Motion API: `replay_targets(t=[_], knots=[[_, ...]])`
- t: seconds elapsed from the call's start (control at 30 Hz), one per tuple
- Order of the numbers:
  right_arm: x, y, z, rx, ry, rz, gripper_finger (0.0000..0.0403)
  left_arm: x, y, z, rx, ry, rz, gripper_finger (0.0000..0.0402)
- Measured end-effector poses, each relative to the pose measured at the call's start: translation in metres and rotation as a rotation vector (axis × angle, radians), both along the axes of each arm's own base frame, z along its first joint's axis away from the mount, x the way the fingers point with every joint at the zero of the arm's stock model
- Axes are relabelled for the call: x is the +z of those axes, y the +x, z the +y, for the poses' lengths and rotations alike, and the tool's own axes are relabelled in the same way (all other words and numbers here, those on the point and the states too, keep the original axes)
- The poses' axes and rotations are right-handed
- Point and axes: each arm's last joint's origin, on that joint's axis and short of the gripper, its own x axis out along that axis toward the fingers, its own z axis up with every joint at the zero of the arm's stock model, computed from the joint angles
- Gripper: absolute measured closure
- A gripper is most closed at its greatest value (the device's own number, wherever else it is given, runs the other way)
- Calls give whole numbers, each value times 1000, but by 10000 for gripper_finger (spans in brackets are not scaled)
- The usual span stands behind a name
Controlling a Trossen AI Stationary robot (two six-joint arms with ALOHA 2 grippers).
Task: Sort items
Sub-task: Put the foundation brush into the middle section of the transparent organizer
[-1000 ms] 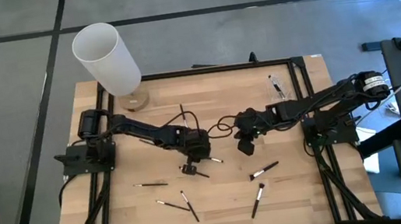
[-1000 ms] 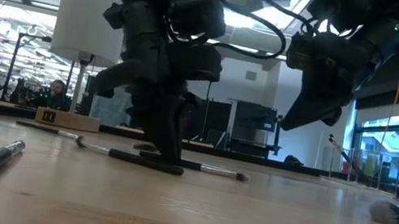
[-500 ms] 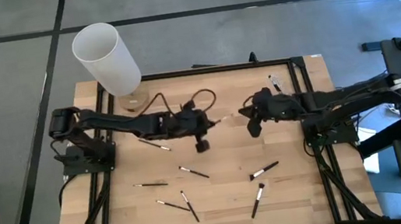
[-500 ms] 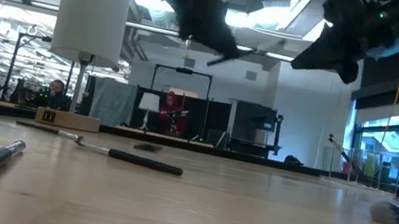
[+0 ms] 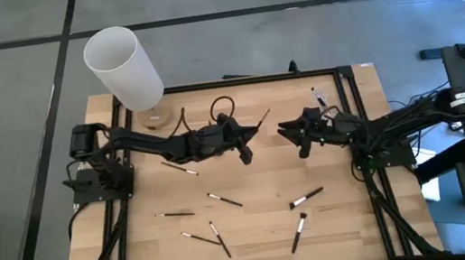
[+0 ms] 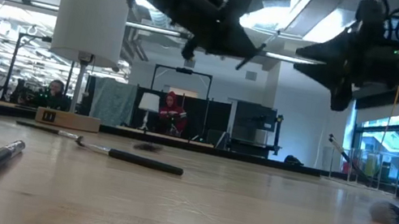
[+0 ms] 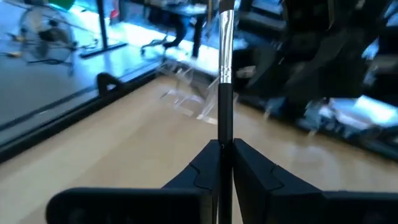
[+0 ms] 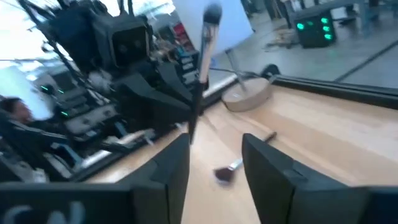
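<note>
A pale wooden table (image 5: 337, 225) in a black frame sits on grey floor; a tall white cylinder (image 5: 123, 68) stands at its far left corner; eight slim dark-handled makeup brushes lie scattered, seven in the middle and near half (image 5: 224, 200) and one near the far right corner (image 5: 320, 98); the left gripper (image 5: 244, 145), raised over the middle, is clenched on a ninth brush (image 5: 259, 123), its long axis angled up and away towards the right; the right gripper (image 5: 302, 137) faces it, fingers parted.
</note>
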Motion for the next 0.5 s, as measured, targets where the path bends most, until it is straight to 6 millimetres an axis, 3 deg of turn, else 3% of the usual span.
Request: replay_targets(t=[0.17, 0.5], knots=[[5, 11, -2, -4, -37, 15, 234, -10, 10, 7, -56, -44, -98, 370], [18, 26, -3, -10, -98, 8, 231, -22, 15, 10, -132, -93, -102, 371]])
